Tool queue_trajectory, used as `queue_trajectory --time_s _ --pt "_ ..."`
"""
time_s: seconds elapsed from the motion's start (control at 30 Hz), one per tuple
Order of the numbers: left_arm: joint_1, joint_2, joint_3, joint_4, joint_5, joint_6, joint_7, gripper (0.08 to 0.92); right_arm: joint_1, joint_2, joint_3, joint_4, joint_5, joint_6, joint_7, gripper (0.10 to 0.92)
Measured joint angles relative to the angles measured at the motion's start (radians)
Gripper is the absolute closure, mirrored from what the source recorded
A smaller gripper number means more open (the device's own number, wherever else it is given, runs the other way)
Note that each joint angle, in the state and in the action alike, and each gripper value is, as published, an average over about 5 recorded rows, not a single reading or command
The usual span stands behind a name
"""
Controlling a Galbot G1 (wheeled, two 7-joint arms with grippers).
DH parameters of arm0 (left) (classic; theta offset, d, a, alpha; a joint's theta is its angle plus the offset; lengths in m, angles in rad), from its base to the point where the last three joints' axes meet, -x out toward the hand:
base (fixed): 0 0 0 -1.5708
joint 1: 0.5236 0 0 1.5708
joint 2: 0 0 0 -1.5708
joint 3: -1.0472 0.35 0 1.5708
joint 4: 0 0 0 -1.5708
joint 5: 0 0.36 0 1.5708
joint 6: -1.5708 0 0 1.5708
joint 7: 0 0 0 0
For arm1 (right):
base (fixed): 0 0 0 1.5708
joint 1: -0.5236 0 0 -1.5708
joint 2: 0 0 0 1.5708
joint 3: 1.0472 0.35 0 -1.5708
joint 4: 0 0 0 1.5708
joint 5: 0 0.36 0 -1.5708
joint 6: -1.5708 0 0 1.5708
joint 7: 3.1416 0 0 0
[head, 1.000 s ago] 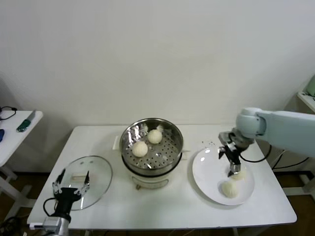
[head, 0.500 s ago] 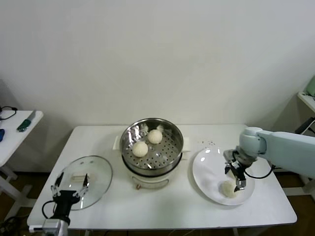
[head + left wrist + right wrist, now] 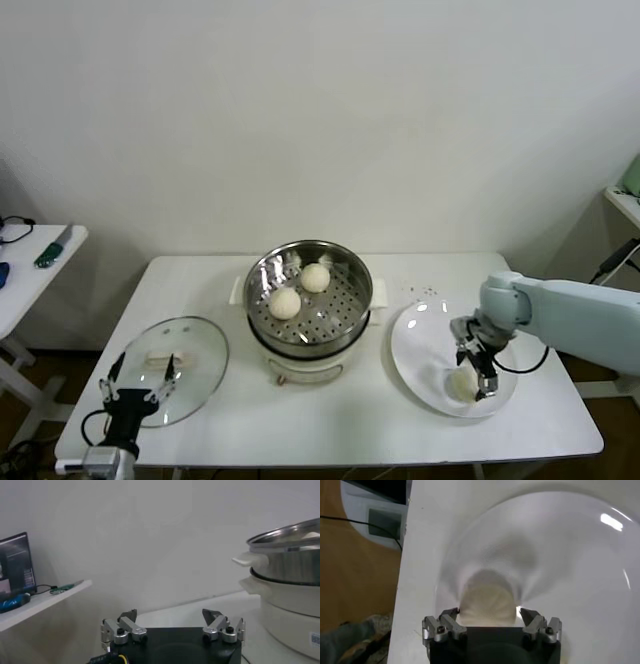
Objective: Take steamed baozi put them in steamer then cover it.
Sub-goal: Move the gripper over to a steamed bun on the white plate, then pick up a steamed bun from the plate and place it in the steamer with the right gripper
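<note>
Two baozi (image 3: 285, 302) (image 3: 316, 277) lie on the perforated tray of the steamer (image 3: 335, 300), a shiny steel pot on a white base at the table's middle. Another baozi (image 3: 458, 384) lies on the white plate (image 3: 420, 340) to the right. My right gripper (image 3: 478, 380) is down over that plate, open. In the right wrist view its jaws stand on either side of this baozi (image 3: 487, 602), not closed on it. My left gripper (image 3: 135, 383) hangs open with nothing in it at the table's front left, over the near edge of the glass lid (image 3: 190, 350).
The left wrist view shows the steamer (image 3: 290, 545) off to one side, beyond the open left gripper (image 3: 171, 616). A small side table (image 3: 30, 265) with tools stands far left. Bare tabletop (image 3: 330, 420) lies in front of the steamer.
My right gripper has come down and toward the table's front, onto the plate, and now straddles the near baozi. The left gripper has sunk slightly.
</note>
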Motion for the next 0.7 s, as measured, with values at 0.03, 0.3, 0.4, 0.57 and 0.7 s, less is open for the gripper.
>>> queue_trajectory --time_s 0.03,0.3,0.4,0.57,0.7 --pt "0.0 0.0 0.0 0.001 0.0 0.0 0.0 0.177 -0.002 0.002 0.0 -0.003 -0.002 0.001 -0.001 0.203" --pt "-0.002 0.0 0.0 0.004 0.001 0.001 -0.001 0.177 -0.007 0.017 -0.001 -0.015 -0.009 0.006 -0.011 0.271" --pt "-0.001 0.0 0.0 0.005 0.002 0.002 -0.001 0.177 -0.006 0.021 -0.005 -0.015 -0.009 0.008 -0.013 0.304" --pt "-0.001 0.0 0.0 0.007 0.002 0.002 -0.002 0.177 0.004 0.023 -0.011 -0.012 -0.007 0.012 -0.015 0.329" --pt "-0.001 0.003 -0.001 0.007 0.0 0.002 -0.002 0.177 0.029 0.029 -0.021 -0.008 0.0 0.023 -0.024 0.34"
